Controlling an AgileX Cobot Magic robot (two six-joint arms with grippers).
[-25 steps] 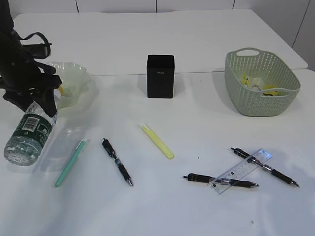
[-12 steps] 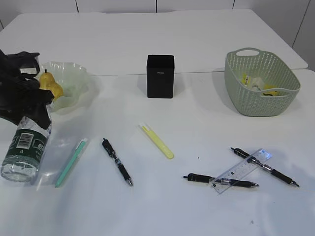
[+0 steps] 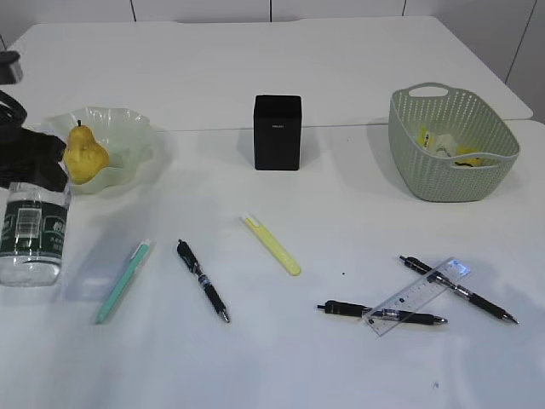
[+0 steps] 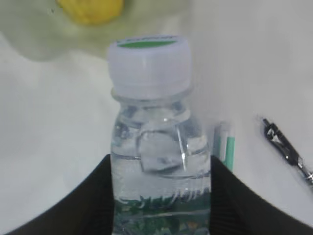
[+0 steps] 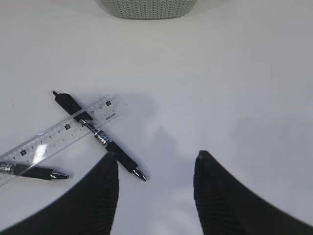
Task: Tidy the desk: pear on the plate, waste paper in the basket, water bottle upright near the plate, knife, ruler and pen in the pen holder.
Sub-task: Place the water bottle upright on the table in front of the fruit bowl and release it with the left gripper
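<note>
My left gripper (image 3: 32, 164) is shut on the neck of the clear water bottle (image 3: 32, 234), which hangs upright at the far left, just in front of the plate (image 3: 128, 128). In the left wrist view the fingers clamp both sides of the bottle (image 4: 159, 147) below its white cap. I cannot tell if its base touches the table. The yellow pear (image 3: 84, 158) lies on the plate. My right gripper (image 5: 156, 164) is open and empty above the table, next to a black pen (image 5: 98, 137) and the clear ruler (image 5: 58, 134).
The black pen holder (image 3: 278, 132) stands at the middle back. The green basket (image 3: 490, 170) with waste paper (image 3: 443, 145) stands at the back right. A green pen (image 3: 123, 279), a black pen (image 3: 203, 279), a yellow knife (image 3: 272, 244), the ruler (image 3: 417, 296) and two black pens (image 3: 383, 313) lie in front.
The left gripper has swung the bottle from tilted to upright and moved left, so the pear and plate now show fully. Nothing else on the table has moved.
</note>
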